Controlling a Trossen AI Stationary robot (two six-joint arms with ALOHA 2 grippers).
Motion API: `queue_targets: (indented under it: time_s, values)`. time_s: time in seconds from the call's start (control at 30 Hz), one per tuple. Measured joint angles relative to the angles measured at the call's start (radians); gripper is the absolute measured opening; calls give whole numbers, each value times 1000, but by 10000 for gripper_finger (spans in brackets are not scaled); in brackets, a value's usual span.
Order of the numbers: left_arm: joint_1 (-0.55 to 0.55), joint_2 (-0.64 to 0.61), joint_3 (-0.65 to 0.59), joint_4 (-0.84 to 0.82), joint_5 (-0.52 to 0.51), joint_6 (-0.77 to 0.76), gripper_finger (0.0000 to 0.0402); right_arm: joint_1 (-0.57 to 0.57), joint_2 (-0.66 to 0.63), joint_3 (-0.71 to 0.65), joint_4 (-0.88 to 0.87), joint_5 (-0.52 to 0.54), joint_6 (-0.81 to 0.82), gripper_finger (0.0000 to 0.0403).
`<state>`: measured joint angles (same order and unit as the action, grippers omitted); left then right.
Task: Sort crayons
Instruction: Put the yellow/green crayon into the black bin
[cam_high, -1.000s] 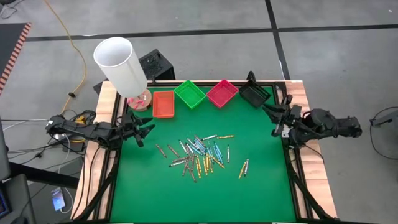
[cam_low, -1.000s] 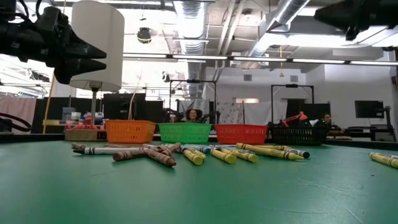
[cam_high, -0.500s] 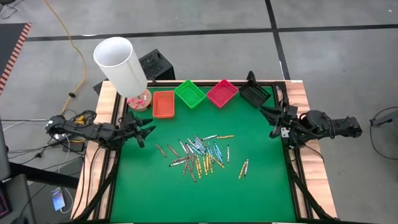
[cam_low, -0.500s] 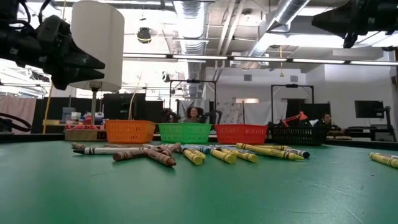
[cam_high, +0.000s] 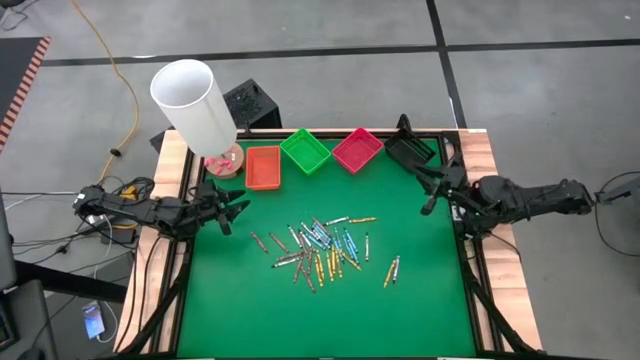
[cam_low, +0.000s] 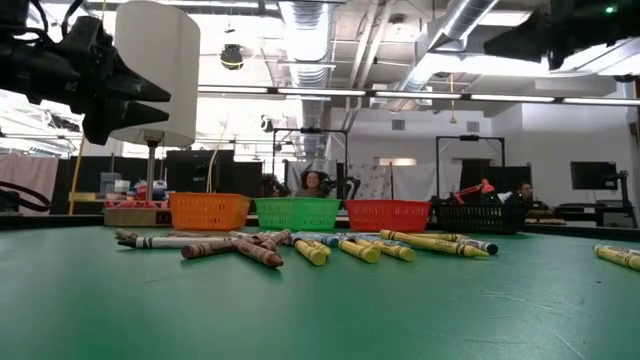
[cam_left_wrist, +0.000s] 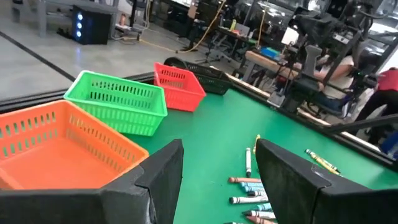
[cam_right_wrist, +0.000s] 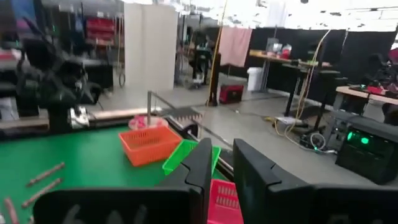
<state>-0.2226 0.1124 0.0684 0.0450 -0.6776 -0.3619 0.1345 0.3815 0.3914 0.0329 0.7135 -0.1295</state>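
Several crayons (cam_high: 320, 245) lie loose in a heap on the green table top, near its middle; two more (cam_high: 392, 270) rest apart toward the right. In the low view the crayons (cam_low: 300, 245) lie flat in a row before the trays. My left gripper (cam_high: 232, 210) hovers open above the table's left edge, pointing level toward the heap; its wrist view shows crayons (cam_left_wrist: 249, 186) beyond its fingers. My right gripper (cam_high: 428, 190) hovers open above the table's right side, near the black tray (cam_high: 408, 152), with nothing between its fingers.
An orange tray (cam_high: 263, 167), a green tray (cam_high: 306, 150), a pink tray (cam_high: 357, 149) and the black tray stand in a row along the far edge. A tall white cylinder (cam_high: 195, 100) on a stand rises at the far left corner. Bare green mat (cam_high: 300, 320) lies near the front.
My right gripper has moved in from the table's right edge toward the left, over the green mat, and has sunk a little. It has stayed open. The crayons and trays have kept still.
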Motion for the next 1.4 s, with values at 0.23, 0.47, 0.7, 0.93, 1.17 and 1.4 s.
queue_targets:
  time_s: [0.23,0.47,0.7,0.93,1.17,1.4]
  values:
    - [0,18,62,42,4,15,192,8,79,121,-10,-15,-67,77]
    - [0,116,160,13,5,24,192,6,104,221,-236,-7,18,77]
    - [0,304,271,-7,47,-36,192,-20,246,257,-536,-83,288,77]
    - [13,498,423,-13,66,21,192,-54,460,258,-495,-194,263,77]
    - [86,588,482,-20,151,89,192,-111,636,260,-414,-318,199,81]
    - [219,600,482,-89,327,57,192,-203,779,258,-294,-516,118,132]
